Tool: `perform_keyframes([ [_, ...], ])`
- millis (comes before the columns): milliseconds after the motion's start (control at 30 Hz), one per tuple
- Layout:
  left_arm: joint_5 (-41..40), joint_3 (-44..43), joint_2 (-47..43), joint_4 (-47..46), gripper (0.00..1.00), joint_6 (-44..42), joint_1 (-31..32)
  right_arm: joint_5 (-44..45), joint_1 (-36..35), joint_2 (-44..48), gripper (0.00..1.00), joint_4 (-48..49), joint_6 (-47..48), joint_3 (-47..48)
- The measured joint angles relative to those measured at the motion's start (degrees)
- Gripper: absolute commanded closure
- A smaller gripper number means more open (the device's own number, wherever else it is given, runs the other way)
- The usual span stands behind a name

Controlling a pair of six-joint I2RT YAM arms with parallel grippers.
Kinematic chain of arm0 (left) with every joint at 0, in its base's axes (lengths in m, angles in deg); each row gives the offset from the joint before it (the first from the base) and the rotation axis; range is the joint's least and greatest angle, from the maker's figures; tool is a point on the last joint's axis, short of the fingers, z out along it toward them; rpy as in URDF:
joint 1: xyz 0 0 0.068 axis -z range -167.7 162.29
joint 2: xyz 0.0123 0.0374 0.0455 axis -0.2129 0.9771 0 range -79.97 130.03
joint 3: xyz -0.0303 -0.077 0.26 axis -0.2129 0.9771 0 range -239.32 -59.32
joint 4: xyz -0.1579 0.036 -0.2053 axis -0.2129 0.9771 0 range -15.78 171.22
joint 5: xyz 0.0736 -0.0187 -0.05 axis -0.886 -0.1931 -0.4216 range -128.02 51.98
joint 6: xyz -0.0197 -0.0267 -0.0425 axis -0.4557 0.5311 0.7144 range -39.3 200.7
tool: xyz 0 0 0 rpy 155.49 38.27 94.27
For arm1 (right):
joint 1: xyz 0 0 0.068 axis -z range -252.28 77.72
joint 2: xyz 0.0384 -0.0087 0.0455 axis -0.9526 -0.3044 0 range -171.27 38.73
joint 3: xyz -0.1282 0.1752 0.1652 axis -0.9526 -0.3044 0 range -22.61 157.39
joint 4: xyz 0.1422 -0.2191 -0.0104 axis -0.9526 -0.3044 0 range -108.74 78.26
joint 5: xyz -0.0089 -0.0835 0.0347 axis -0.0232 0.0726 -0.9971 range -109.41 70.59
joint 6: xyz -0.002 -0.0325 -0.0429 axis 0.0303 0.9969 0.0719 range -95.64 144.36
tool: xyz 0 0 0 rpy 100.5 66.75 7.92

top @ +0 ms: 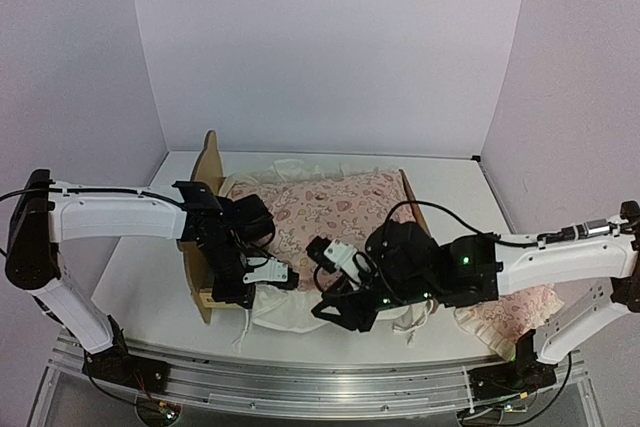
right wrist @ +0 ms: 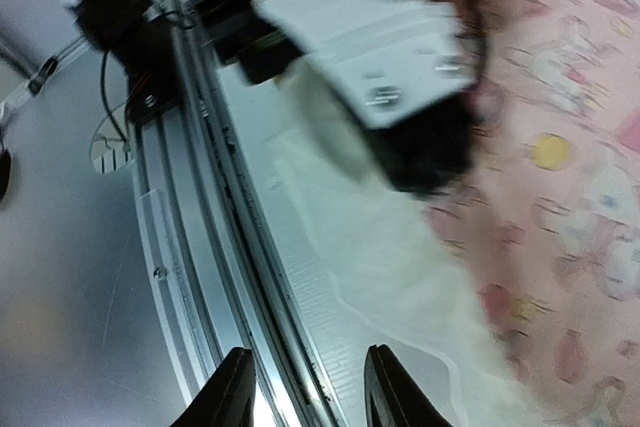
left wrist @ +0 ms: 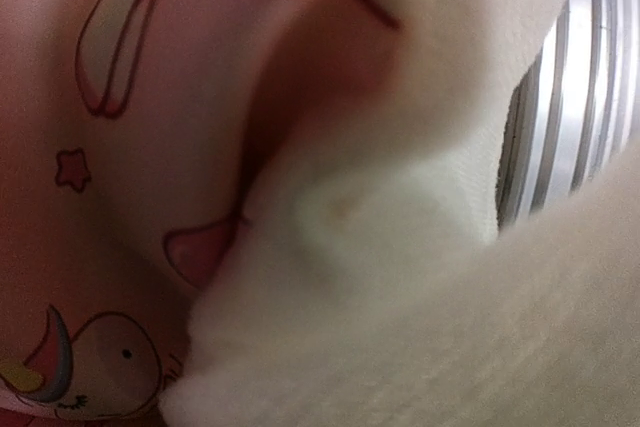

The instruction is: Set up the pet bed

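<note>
The pet bed (top: 209,175) lies on the white table with its plywood headboard at the left. A pink printed cover (top: 335,205) with a cream ruffle is spread over it and hides the base. My left gripper (top: 280,275) sits at the cover's near left edge, shut on the cream ruffle (left wrist: 400,247). Fabric fills the left wrist view and hides its fingers. In the right wrist view the left gripper (right wrist: 425,152) shows blurred at the cover's (right wrist: 560,177) border. My right gripper (right wrist: 305,387) hangs open and holds nothing, over the table's near edge beside the ruffle (right wrist: 400,277).
A small pink ruffled pillow (top: 512,312) lies at the near right, partly under the right arm. An aluminium rail (top: 300,379) runs along the table's near edge and shows below the right fingers (right wrist: 200,247). White walls enclose the table.
</note>
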Motion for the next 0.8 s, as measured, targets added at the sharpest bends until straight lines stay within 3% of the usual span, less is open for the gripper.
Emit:
perform_keyframes([
  [167,1.89,-9.19,2.44,7.25,1.00,1.20,0.02,5.73,-8.61,-5.35,0.59,13.52,13.08,-3.56],
  [300,3.55,-14.43,4.14,11.82,1.00,2.19,0.02,16.28,-12.91,-13.55,0.60,29.36,21.24,-5.49],
  [467,6.10,-20.29,6.12,15.87,1.00,3.94,0.04,28.41,-13.06,-25.61,0.67,47.21,27.46,-6.54],
  [600,7.12,-22.21,6.18,17.14,1.00,4.88,0.11,35.99,-12.71,-33.31,0.66,55.87,30.01,-4.70],
  [800,8.06,-22.78,6.37,17.75,1.00,5.40,0.13,44.17,-11.91,-37.68,0.64,65.77,30.49,-4.17],
])
